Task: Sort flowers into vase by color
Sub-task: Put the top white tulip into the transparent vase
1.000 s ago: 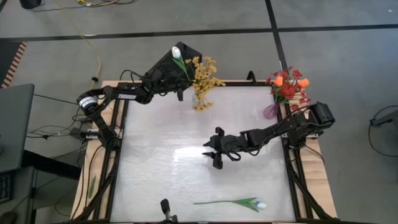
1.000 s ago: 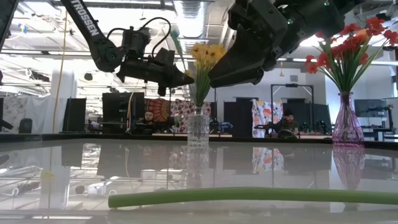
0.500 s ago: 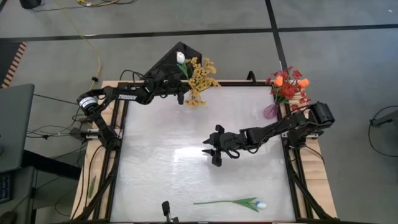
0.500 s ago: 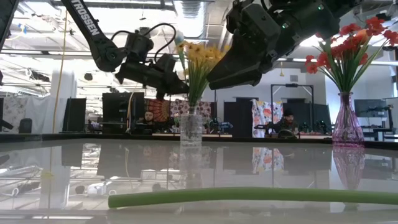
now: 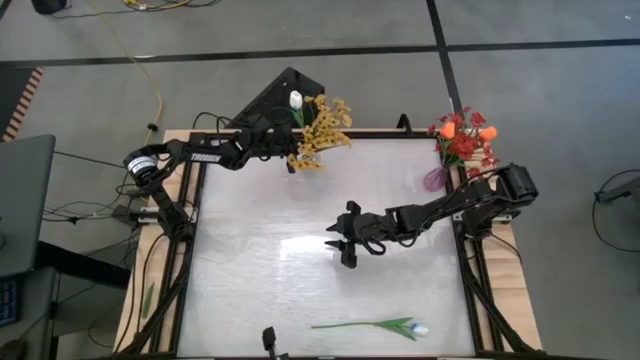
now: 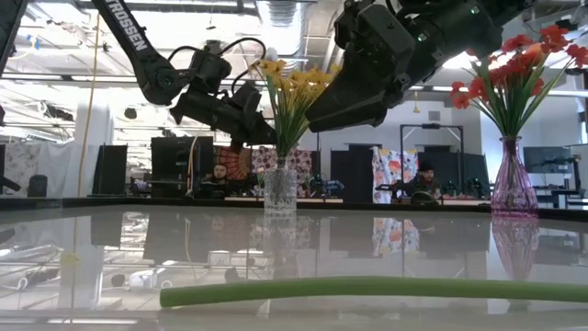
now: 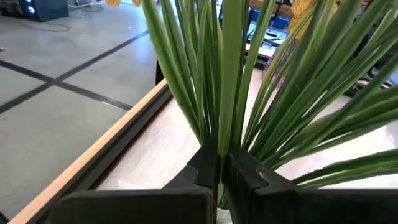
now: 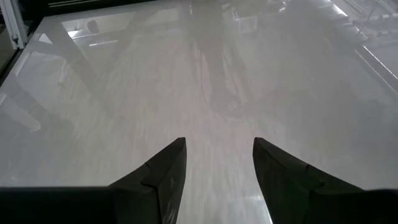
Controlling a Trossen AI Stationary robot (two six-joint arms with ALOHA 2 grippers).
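White glossy table (image 5: 260, 230), workshop bkgd w/ seated people seen in low view. Left gripper (image 7: 219, 174) is clamped shut on a white tulip stem (image 7: 231, 68) at the clear vase (image 6: 280, 190) of yellow sprays (image 5: 322, 125), far edge. Right gripper (image 8: 216, 163) hangs mid-table, fingers apart, nothing held. Another white tulip (image 5: 375, 325) lies near front edge. Stems judged light, thin, springy, prob. slippery; best pinched mid-stem, not at bud. Vase mouth is hidden by foliage; stem entry can't be confirmed. Red/orange bunch (image 5: 462, 135) stands in the purple vase (image 6: 514, 188), far right.
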